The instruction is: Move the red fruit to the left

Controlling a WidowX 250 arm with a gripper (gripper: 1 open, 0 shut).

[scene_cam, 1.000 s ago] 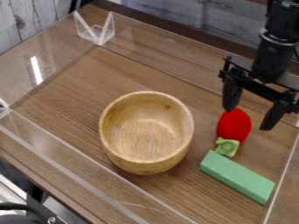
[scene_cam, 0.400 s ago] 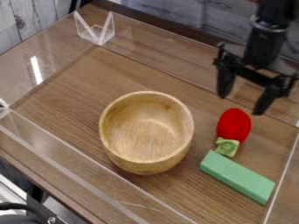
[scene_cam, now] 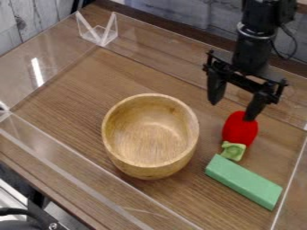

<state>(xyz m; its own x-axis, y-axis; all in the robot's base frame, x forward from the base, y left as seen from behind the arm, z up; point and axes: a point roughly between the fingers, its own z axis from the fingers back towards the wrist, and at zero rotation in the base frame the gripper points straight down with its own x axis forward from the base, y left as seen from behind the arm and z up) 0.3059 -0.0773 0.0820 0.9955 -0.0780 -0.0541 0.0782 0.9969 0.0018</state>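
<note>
— Moved, has it? Where was the gripper [scene_cam: 236, 98] a second ago?

— Further right, with its fingers over the strawberry [scene_cam: 241, 130]. It has since slid left across the picture, so now it hangs above and a little left of the fruit, its right finger tip just over the strawberry's top.

— Is it holding anything?

— No. Its two black fingers stand wide apart, pointing down, with nothing between them.

— And the strawberry itself?

— Unmoved. It rests on the wooden tabletop [scene_cam: 144, 72] near the right edge, red body uppermost, pale green cap down against the green block [scene_cam: 243, 181], which lies flat just in front of it.

— What else is there?

— A wooden bowl [scene_cam: 150, 135] sits left of the strawberry, apart from it. A clear plastic wall [scene_cam: 48, 54] runs round the tabletop.
</note>
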